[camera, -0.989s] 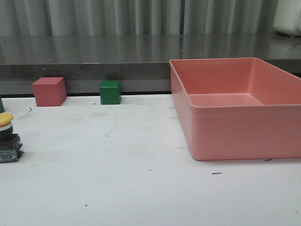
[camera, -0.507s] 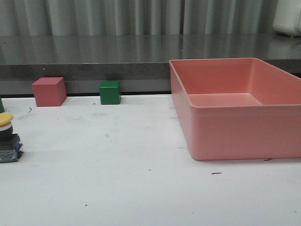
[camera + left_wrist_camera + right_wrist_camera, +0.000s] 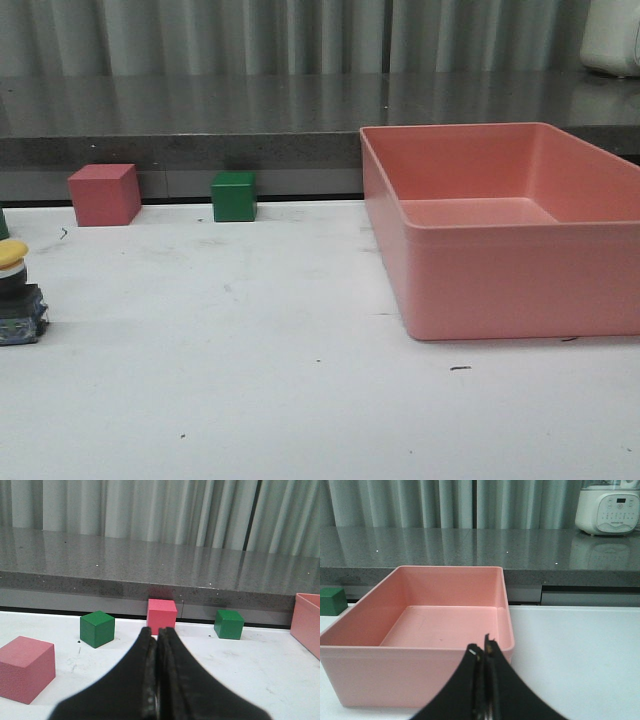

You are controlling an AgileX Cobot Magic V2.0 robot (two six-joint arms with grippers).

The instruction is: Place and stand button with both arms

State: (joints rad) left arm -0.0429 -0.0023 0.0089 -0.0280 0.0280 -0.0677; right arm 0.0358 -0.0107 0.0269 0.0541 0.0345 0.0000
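The button (image 3: pixel 17 295) stands upright at the table's far left edge in the front view, yellow cap on top, black and bluish base below. It does not show in either wrist view. My left gripper (image 3: pixel 156 632) is shut and empty, well above the table, pointing at a pink cube (image 3: pixel 161 615). My right gripper (image 3: pixel 482 650) is shut and empty, in front of the near wall of the pink bin (image 3: pixel 415 667). Neither arm shows in the front view.
The pink bin (image 3: pixel 500 275) fills the right side of the table. A pink cube (image 3: pixel 104 194) and a green cube (image 3: pixel 234 197) sit at the back edge. The left wrist view shows two green cubes (image 3: pixel 97 628) (image 3: pixel 229 624) and a nearer pink cube (image 3: pixel 25 667). A grey counter runs behind.
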